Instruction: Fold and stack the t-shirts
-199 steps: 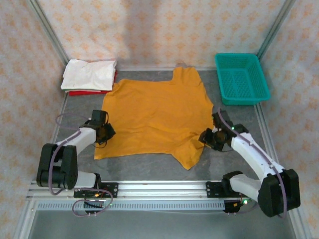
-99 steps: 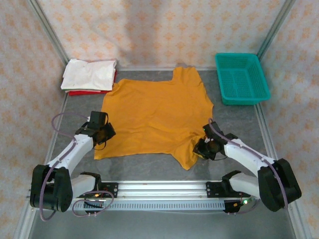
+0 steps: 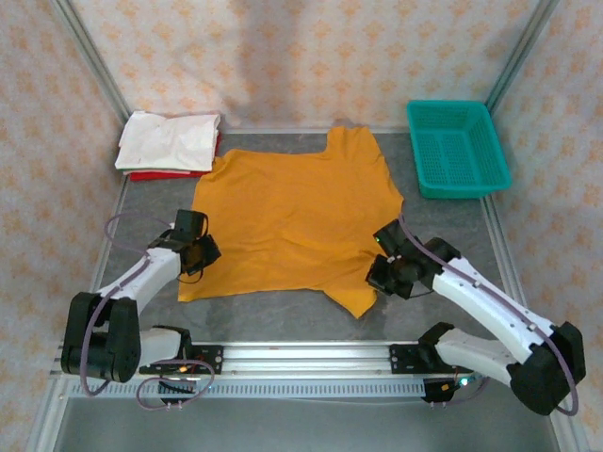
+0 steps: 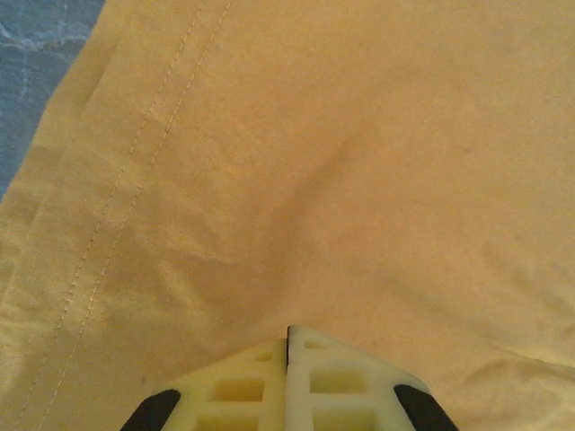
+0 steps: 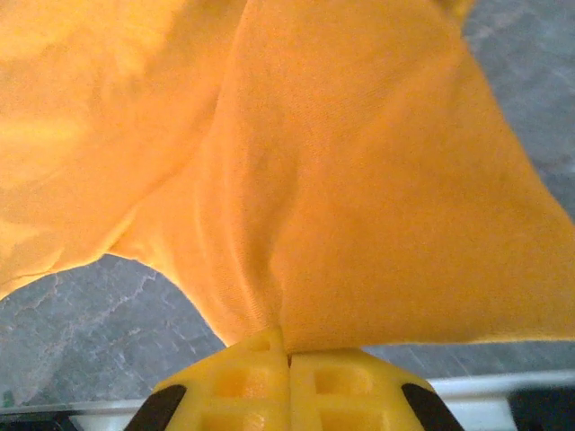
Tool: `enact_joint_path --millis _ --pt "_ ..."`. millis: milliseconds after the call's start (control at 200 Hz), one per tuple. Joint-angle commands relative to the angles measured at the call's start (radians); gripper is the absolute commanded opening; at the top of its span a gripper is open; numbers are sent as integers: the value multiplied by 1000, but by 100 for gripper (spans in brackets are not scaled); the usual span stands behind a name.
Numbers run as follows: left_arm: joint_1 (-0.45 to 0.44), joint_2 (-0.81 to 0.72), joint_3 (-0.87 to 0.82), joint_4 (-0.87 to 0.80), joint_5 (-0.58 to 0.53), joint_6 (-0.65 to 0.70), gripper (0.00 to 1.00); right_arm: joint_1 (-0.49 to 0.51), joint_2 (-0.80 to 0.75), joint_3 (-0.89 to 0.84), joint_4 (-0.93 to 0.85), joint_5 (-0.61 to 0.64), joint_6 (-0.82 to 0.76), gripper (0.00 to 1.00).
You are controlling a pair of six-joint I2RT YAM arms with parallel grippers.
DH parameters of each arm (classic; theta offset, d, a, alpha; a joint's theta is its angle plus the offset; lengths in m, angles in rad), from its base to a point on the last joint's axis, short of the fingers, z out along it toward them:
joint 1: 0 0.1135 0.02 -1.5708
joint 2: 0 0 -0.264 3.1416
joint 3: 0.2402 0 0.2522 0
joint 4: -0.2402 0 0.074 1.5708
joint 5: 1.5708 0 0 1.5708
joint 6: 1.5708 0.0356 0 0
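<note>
Two t-shirts, a white t-shirt (image 3: 168,141) over a red t-shirt (image 3: 155,175), sit folded and stacked at the tabletop's (image 3: 283,315) far-left corner, while the mustard-orange t-shirt (image 3: 297,221) lies spread mid-tabletop, unfolded, with the left pincer (image 3: 202,254) shut above it, holding nothing, and the right pincer (image 3: 377,273) clamped on a near corner.

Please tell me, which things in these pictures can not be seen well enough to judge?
- Top view: the red t-shirt lies under the white t-shirt; only an edge shows, so its fold cannot be judged.
- All views: the orange t-shirt hides its own lower face against the table.
- Wrist views: the bottom edge cuts off the left end effector and the right end effector; how much cloth the right one pinches is unclear.
</note>
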Motion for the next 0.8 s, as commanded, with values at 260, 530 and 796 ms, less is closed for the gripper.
enact_joint_path --millis 260,530,796 --pt "-6 -15 -1 -44 31 3 22 77 85 150 -298 233 111 38" --pt "-6 -196 -39 -271 23 -119 45 59 224 122 -6 374 -95 41" --pt "-6 -162 -8 -426 -107 -190 50 30 311 96 274 392 -204 41"
